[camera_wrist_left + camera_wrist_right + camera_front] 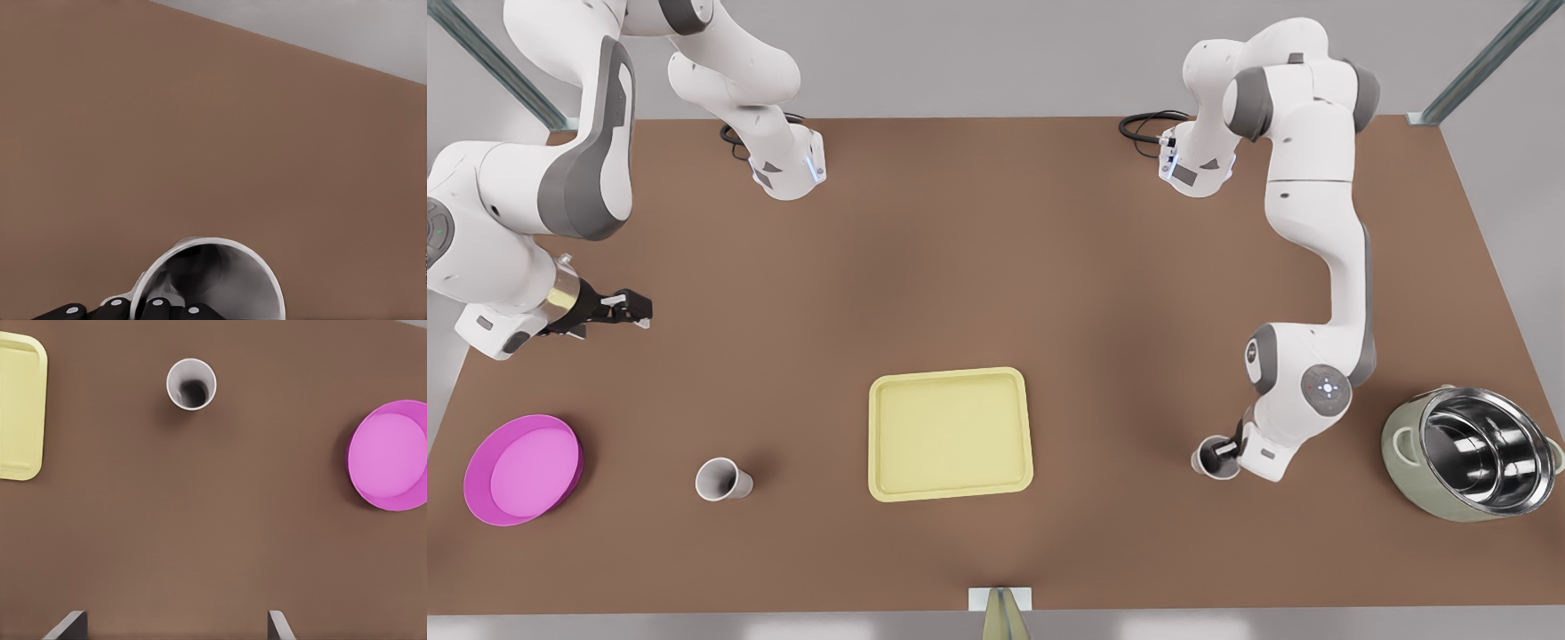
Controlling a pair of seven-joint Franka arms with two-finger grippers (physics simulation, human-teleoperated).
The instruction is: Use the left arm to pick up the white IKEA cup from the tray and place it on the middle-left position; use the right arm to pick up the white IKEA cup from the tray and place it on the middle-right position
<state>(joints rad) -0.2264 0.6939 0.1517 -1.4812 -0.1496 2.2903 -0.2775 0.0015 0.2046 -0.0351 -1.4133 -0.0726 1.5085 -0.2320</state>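
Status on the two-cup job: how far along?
Done: the tray is bare. One white cup stands free on the table, on the front view's left of it, and the right pincer is open and away. In hand: the left pincer grips the second cup at its rim, on the front view's right. Left: probably just releasing it.

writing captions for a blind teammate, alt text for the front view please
An empty yellow tray sits mid-table between two white arms. One white cup stands alone to its left; at the front view's right the left gripper is at a second cup, while the right gripper hovers open at far left.
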